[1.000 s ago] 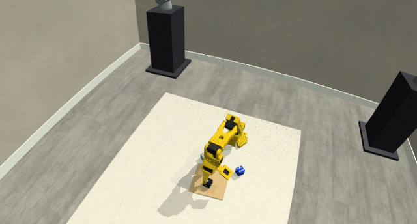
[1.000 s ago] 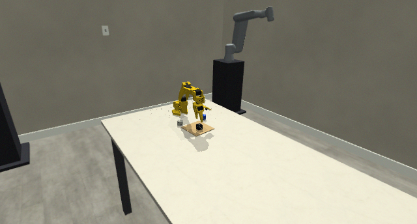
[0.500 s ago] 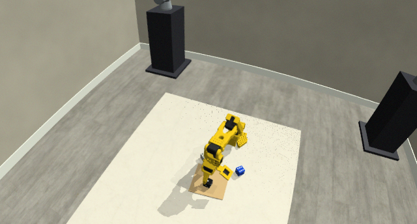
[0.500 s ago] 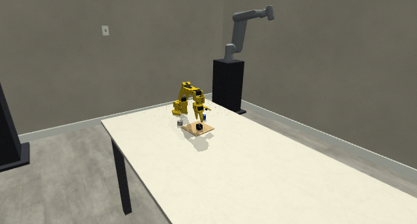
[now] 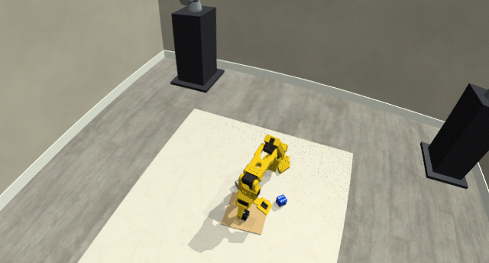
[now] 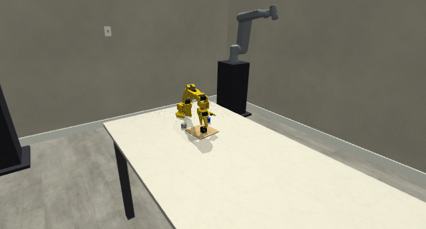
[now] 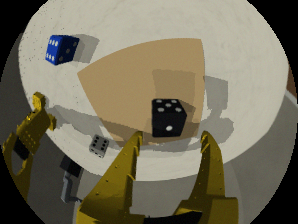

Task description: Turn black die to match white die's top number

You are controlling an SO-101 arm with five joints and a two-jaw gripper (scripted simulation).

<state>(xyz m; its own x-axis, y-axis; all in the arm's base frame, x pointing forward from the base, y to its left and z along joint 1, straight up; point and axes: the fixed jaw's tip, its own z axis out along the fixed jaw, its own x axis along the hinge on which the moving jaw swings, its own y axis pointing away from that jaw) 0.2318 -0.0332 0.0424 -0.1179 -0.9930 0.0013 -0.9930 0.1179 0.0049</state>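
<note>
The end effector (image 5: 241, 215) (image 6: 205, 126) (image 7: 172, 134) stands apart, empty, near the black die (image 5: 245, 215) (image 6: 204, 130) (image 7: 169, 120). Wrist view: blue die (image 5: 281, 200) (image 6: 209, 120) (image 7: 61, 50) at the black die's ten o'clock.

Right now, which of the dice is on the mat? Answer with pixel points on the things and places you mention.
The black die (image 6: 204, 130) (image 7: 168, 118). It sits on the tan mat (image 5: 255, 229) (image 6: 213, 132) (image 7: 135, 75); the blue (image 5: 281, 200) (image 6: 209, 120) (image 7: 61, 49) and white (image 6: 184, 126) (image 7: 99, 145) dice lie off it.

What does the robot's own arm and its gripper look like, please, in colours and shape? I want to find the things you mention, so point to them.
The arm (image 5: 257, 170) (image 6: 196, 92) is bright yellow, with blocky black parts at its joints and rows of small dark holes in some yellow pieces. The gripper (image 7: 172, 134) is yellow too: two long jaws that taper to narrow, slightly notched tips, with a black part between their bases. I cannot make out any lettering.
</note>
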